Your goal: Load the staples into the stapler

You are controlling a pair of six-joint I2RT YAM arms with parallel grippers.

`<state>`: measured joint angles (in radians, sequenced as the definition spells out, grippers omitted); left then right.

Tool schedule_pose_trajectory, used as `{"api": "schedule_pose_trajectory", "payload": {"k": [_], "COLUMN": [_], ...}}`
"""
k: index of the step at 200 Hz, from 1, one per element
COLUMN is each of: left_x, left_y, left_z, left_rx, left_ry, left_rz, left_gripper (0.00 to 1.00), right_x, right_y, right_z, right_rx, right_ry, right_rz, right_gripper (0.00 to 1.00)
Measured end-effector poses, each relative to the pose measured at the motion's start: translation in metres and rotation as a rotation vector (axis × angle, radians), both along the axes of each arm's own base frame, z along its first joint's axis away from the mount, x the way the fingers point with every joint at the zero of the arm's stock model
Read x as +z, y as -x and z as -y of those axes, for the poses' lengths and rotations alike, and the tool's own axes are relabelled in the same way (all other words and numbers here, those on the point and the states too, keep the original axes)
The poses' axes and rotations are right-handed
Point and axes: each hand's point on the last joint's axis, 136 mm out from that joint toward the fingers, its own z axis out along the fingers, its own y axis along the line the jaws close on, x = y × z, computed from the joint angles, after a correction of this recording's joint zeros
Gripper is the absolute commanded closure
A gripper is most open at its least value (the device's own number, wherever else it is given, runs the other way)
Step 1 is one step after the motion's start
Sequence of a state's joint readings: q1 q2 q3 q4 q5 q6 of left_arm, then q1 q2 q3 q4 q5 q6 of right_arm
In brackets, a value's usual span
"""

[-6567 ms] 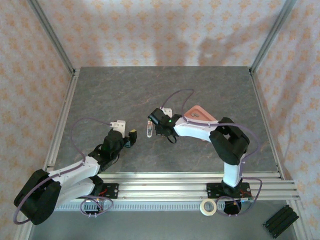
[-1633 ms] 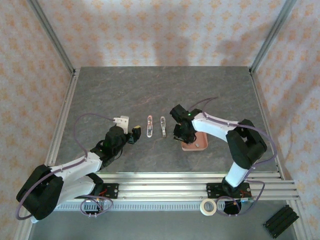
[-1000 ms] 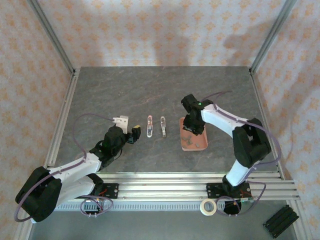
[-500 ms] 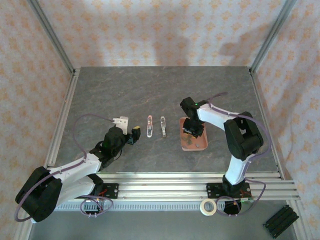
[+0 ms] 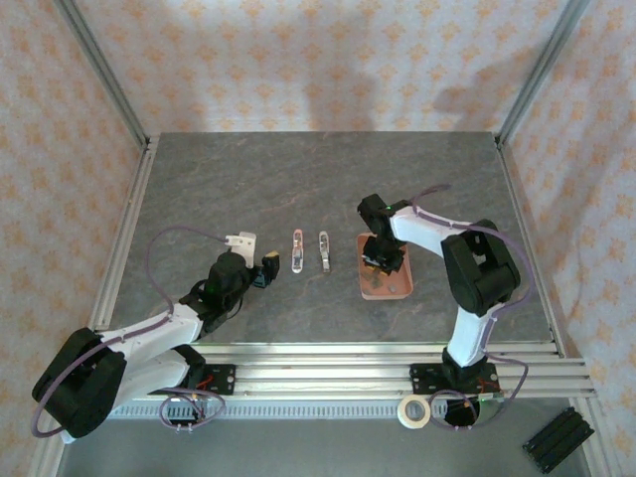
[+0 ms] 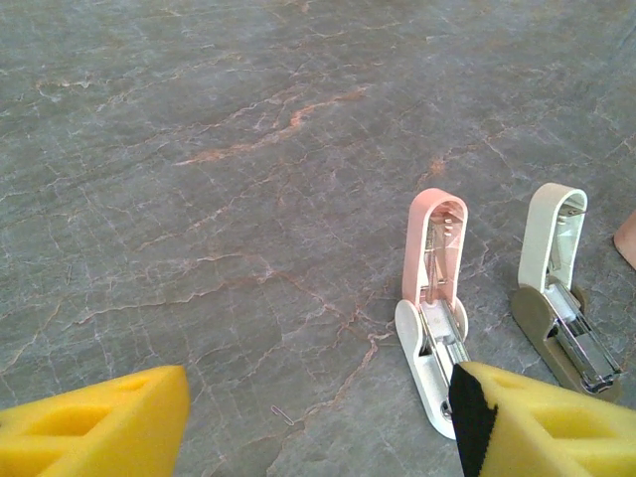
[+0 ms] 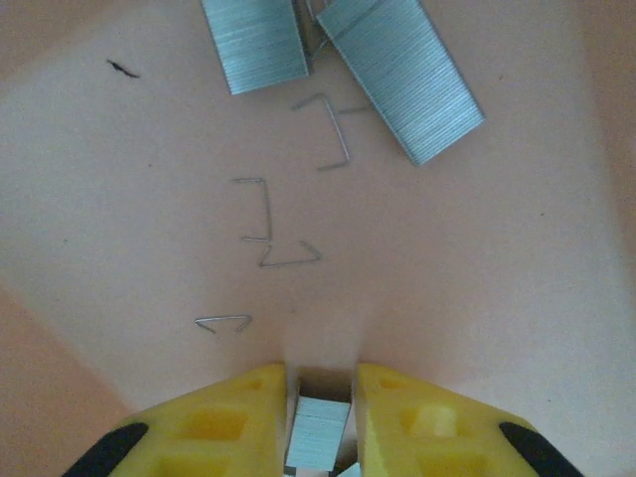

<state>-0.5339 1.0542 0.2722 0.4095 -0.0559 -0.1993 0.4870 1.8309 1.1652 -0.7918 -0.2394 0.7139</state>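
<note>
Right wrist: right gripper (image 7: 318, 386) pinches a staple strip (image 7: 318, 434) in the pink tray (image 7: 517, 258) holding two more strips (image 7: 402, 75); left gripper (image 6: 318, 422) gapes empty.

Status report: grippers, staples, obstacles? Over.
Left gripper open, near open pink stapler and cream stapler. Right gripper shut on staple strip in pink tray. Loose staples nearby, none blocking.

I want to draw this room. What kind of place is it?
Probably a robot test booth, not a home: left arm and right arm bolted to metal rails, patterned walls fencing a grey table, a pink stapler and a cream stapler lying open.
</note>
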Motion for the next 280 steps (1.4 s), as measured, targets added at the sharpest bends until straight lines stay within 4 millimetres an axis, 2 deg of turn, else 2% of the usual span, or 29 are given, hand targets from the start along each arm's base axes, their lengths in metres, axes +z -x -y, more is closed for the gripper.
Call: {"api": "schedule_pose_trajectory", "payload": {"k": [31,97,116,149,171,210,254,280], "left_x": [0.0,0.001,0.004,0.008,0.014,0.02,0.004,-0.005], "left_y": [0.0,0.0,0.001,0.003,0.003,0.011,0.024,0.029], "left_z": [0.0,0.0,0.001,0.015,0.033,0.076,0.14,0.177], "left_rx": [0.0,0.0,-0.008,-0.076,-0.136,-0.262,-0.427,-0.5], "left_ry": [0.0,0.002,0.011,0.04,0.064,0.103,0.121,0.132], "left_rz": [0.0,0.002,0.01,-0.005,-0.014,-0.045,-0.155,-0.201], "left_gripper": [0.3,0.3,0.3,0.31,0.31,0.32,0.33,0.34], "right_x": [0.0,0.005,0.018,0.054,0.064,0.062,0.084,0.088], "right_y": [0.0,-0.002,-0.005,-0.015,-0.02,-0.021,-0.021,-0.014], "right_z": [0.0,0.003,0.006,0.008,0.014,0.037,0.05,0.059], "right_rx": [0.001,0.004,0.009,0.017,0.004,-0.039,-0.044,-0.04], "right_ry": [-0.002,-0.005,-0.011,-0.04,-0.053,-0.048,-0.05,-0.01], "right_rz": [0.002,0.048,0.104,0.232,0.264,0.266,0.324,0.319], "right_gripper": [0.82,0.83,0.83,0.83,0.83,0.83,0.82,0.82]}}
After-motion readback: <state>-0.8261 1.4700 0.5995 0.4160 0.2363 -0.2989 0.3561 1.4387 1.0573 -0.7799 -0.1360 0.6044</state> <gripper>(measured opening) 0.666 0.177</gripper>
